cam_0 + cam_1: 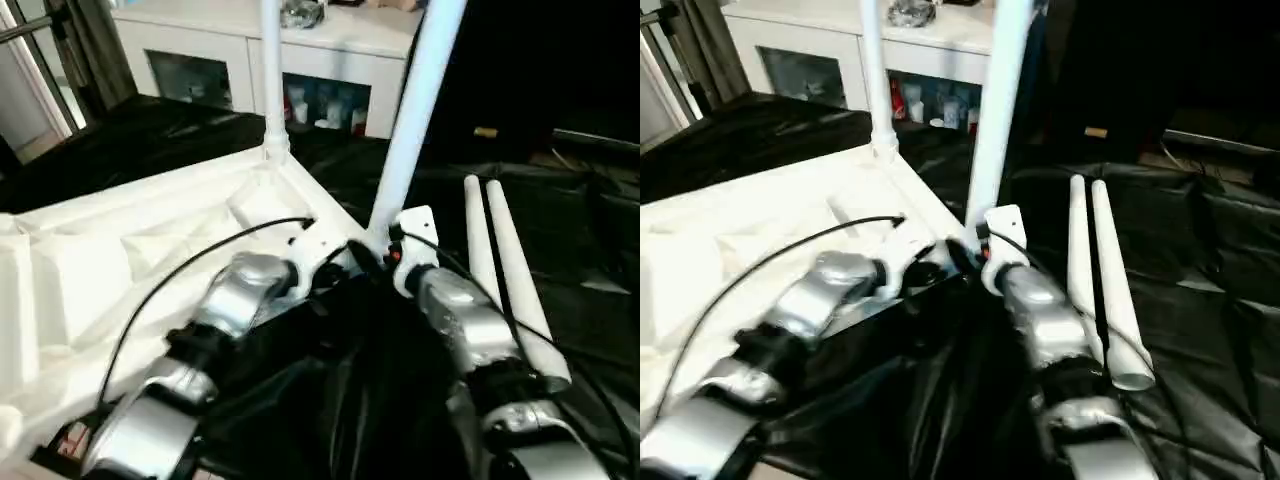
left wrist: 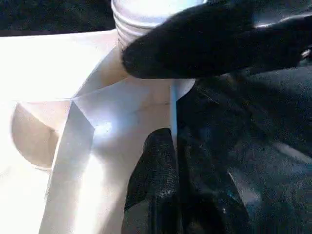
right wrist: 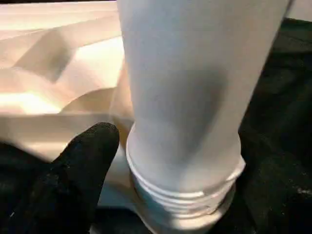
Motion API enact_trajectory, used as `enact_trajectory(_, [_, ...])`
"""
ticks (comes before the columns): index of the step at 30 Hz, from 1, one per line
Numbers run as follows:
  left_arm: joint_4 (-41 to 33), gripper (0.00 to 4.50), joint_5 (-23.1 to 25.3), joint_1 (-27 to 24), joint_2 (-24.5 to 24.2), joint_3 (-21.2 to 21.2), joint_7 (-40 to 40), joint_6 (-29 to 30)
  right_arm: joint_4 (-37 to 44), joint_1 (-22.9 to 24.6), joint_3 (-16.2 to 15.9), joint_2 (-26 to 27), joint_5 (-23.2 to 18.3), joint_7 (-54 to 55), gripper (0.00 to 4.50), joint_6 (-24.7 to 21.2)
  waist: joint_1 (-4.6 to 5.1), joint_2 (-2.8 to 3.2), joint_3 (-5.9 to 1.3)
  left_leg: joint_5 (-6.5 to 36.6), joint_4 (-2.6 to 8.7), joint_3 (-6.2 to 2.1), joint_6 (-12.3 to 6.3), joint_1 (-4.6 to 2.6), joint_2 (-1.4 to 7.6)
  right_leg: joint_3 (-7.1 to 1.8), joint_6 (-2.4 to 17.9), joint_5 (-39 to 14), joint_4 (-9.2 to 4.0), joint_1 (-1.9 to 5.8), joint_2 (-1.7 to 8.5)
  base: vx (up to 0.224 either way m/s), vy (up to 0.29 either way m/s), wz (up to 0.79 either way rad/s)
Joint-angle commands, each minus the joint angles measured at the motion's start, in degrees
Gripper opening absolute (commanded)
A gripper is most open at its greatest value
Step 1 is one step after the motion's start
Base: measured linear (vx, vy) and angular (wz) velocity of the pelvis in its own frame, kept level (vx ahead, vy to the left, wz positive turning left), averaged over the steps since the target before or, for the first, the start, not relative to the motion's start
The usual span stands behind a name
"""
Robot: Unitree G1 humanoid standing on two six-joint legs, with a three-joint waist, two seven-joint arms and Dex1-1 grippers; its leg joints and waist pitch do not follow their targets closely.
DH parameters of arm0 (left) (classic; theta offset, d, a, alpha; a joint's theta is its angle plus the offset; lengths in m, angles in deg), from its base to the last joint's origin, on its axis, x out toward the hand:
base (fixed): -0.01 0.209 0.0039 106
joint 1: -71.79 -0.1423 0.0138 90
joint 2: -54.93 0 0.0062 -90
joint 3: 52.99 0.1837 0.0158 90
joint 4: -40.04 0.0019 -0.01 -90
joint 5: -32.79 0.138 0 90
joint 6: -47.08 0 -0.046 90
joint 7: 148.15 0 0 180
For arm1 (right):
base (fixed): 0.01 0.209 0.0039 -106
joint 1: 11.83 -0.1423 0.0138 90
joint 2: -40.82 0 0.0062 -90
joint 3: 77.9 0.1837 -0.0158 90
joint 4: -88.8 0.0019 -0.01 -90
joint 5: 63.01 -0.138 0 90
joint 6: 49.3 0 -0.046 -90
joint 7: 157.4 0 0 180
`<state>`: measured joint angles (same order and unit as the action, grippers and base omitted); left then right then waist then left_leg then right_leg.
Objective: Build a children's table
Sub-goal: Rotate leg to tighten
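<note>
- Tabletop [image 1: 120,250]: white, lying underside up on the black-draped desk [image 1: 590,250]; ribs and pockets visible; near edge partly covered by the left forearm, left side cut off by the frame.
- Far leg [image 1: 272,70]: standing upright in the far corner socket [image 1: 275,150]; upper end cut off at the top of the frame.
- Near leg [image 1: 415,110]: rising from the near corner, leaning slightly to the right; upper end cut off; threaded collar [image 3: 185,195] at the socket, not fully sunk, thread rings exposed in the right wrist view.
- Two spare legs [image 1: 510,280]: lying side by side on the desk, a narrow gap between them, right of the right forearm; near ends open, tube mouth visible in the right eye view.
- Left end effector [image 2: 170,141]: fingers pressed together on the thin edge wall of the tabletop beside the near corner socket; one finger [image 2: 151,195] close to the lens.
- Right end effector [image 3: 161,161]: at the base of the near leg; only one black finger [image 3: 83,161] visible, beside the collar; second finger hidden, so spread or grip cannot be told.
- White cabinet [image 1: 240,60] behind the desk: contents blurred.
</note>
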<state>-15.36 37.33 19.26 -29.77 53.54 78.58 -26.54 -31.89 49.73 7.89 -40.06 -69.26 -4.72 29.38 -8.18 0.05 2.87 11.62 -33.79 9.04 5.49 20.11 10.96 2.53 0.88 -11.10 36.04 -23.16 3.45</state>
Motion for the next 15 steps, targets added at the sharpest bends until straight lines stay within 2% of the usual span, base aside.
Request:
enact_trajectory(1, [-4.6, 0.00, -3.6, -1.4, -0.5, 1.2, 6.5, -5.2, 4.3, 1.2, -4.2, -1.9, -1.0, -7.7, 3.90, -0.9, -0.16, -0.54, -3.47, 6.8, 3.94, -0.26, -1.97, 0.47, 1.62, -2.49, 9.3, -10.4, -4.70, 3.53, 4.72, 0.000, 0.000, 0.00])
enact_trajectory(3, [-6.6, 0.00, -4.2, -2.9, -2.7, 1.9, 10.2, -6.7, 7.3, 2.6, -5.4, -5.5, -1.5, -13.1, 3.90, -1.3, -0.11, -0.51, -3.43, 7.6, 3.95, -0.19, -2.27, 0.29, 1.78, -2.59, 9.1, -11.3, -4.79, 3.24, 4.62, 0.000, 0.000, 0.00])
enact_trajectory(4, [-6.7, 0.00, -4.3, -2.9, -2.8, 1.9, 10.3, -6.7, 7.4, 2.6, -5.4, -5.6, -1.5, -13.3, 3.90, -1.3, 0.00, -0.48, -3.33, 7.9, 4.03, -0.17, -2.37, 0.45, 1.83, -2.61, 9.3, -11.6, -4.78, 3.14, 4.60, 0.000, 0.000, 0.00])
enact_trajectory(6, [-8.5, 0.00, -5.2, -4.1, -4.4, 2.0, 13.2, -6.5, 9.2, 3.6, -5.7, -8.4, -2.0, -17.7, 3.90, -1.6, -0.22, -0.44, -3.37, 8.2, 4.01, -0.17, -2.28, 0.16, 1.91, -2.60, 9.4, -12.4, -4.85, 3.02, 4.70, 0.000, 0.000, 0.00])
enact_trajectory(7, [-9.9, 0.00, -6.0, -4.8, -5.3, 2.1, 15.4, -6.0, 10.2, 4.0, -5.7, -10.0, -2.6, -20.4, 3.90, -1.9, -0.22, -0.60, -3.36, 7.4, 3.97, -0.08, -2.49, 0.25, 1.93, -2.62, 10.0, -10.6, -4.61, 2.99, 4.52, 0.000, 0.000, 0.00])
enact_trajectory(10, [-11.6, 0.00, -6.8, -5.6, -6.4, 2.3, 17.6, -5.8, 11.2, 4.3, -5.5, -11.4, -3.4, -22.8, 3.90, -2.3, -0.32, -0.61, -3.37, 7.0, 3.94, -0.10, -2.97, 0.37, 1.94, -2.56, 10.6, -9.4, -4.48, 3.12, 4.53, 0.000, 0.000, 0.00])
enact_trajectory(11, [-14.5, 0.00, -7.8, -6.8, -8.2, 2.6, 20.8, -5.1, 12.9, 4.7, -5.3, -13.4, -4.8, -26.1, 3.90, -2.9, -0.35, -0.60, -3.37, 7.0, 3.88, -0.04, -2.99, 0.30, 1.87, -2.53, 10.7, -9.6, -4.53, 3.02, 4.52, 0.000, 0.000, 0.00])
enact_trajectory(12, [-14.9, 0.00, -7.9, -7.0, -8.4, 2.7, 21.2, -5.1, 13.2, 4.8, -5.3, -13.7, -5.1, -26.6, 3.90, -3.1, -0.46, -0.63, -3.51, 6.6, 3.86, -0.15, -3.11, 0.42, 1.99, -2.58, 10.8, -8.9, -4.29, 3.31, 4.71, 0.000, 0.000, 0.00])
enact_trajectory(13, [-16.0, 0.00, -8.2, -7.5, -9.2, 2.9, 22.4, -4.7, 13.9, 5.0, -5.6, -14.6, -5.4, -28.0, 3.90, -2.9, -0.42, -0.59, -3.45, 6.3, 3.78, -0.03, -3.41, 0.35, 1.99, -2.52, 11.0, -8.0, -4.24, 3.04, 4.42, 0.000, 0.000, 0.00])
enact_trajectory(15, [-17.1, 0.00, -8.4, -8.0, -10.1, 3.0, 24.0, -4.5, 14.5, 5.3, -6.5, -16.1, -5.2, -30.0, 3.90, -2.9, -0.57, -0.58, -3.45, 6.2, 3.76, -0.02, -3.58, 0.35, 1.95, -2.48, 11.2, -8.2, -4.27, 3.07, 4.49, 0.000, 0.000, 0.00])
